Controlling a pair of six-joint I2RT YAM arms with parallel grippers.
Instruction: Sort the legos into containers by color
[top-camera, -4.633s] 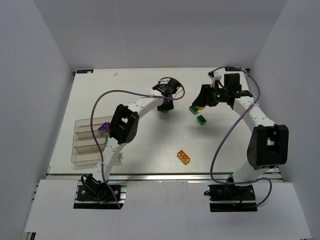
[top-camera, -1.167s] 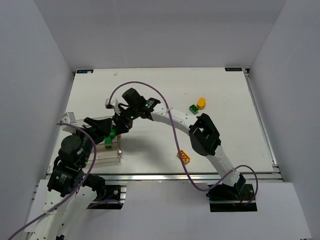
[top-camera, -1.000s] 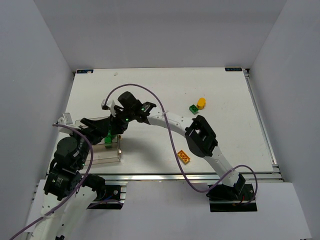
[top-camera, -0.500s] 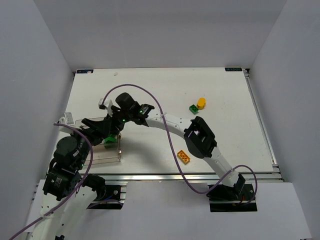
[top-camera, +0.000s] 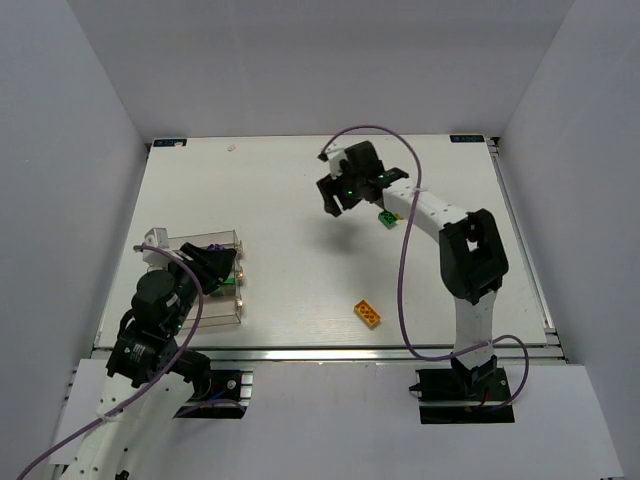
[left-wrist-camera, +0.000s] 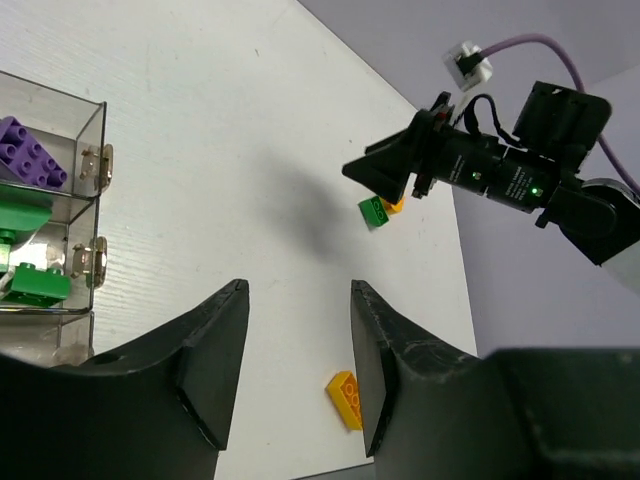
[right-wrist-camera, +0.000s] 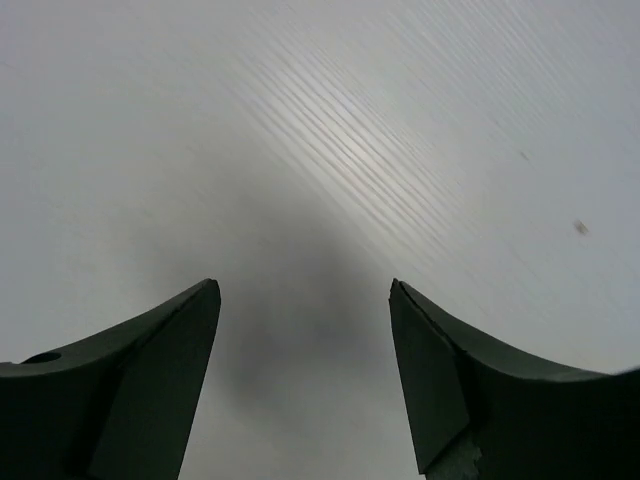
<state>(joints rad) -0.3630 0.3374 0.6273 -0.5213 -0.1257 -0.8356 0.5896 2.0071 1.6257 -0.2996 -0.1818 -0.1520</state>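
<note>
Sorting is part done: 1 purple lego (left-wrist-camera: 30, 155) and green legos (left-wrist-camera: 38, 284) lie in the clear containers (left-wrist-camera: 95, 120), below the left fingers (top-camera: 220, 262), which gape wide and empty. The right fingers (top-camera: 335, 200) hang wide apart, holding nothing, over the bare white worktop (top-camera: 290, 180). A loose green lego (top-camera: 385, 217) sits just to their right, a yellow block (left-wrist-camera: 394, 205) close behind it. Next, I judge, they must shift over it and descend. A flat orange lego (top-camera: 367, 313) waits nearer the bases. Pale walls enclose the worktop.

White wood-grain table (top-camera: 290, 250), pale grey walls (top-camera: 300, 70), aluminium rail (top-camera: 320, 352) along near edge
</note>
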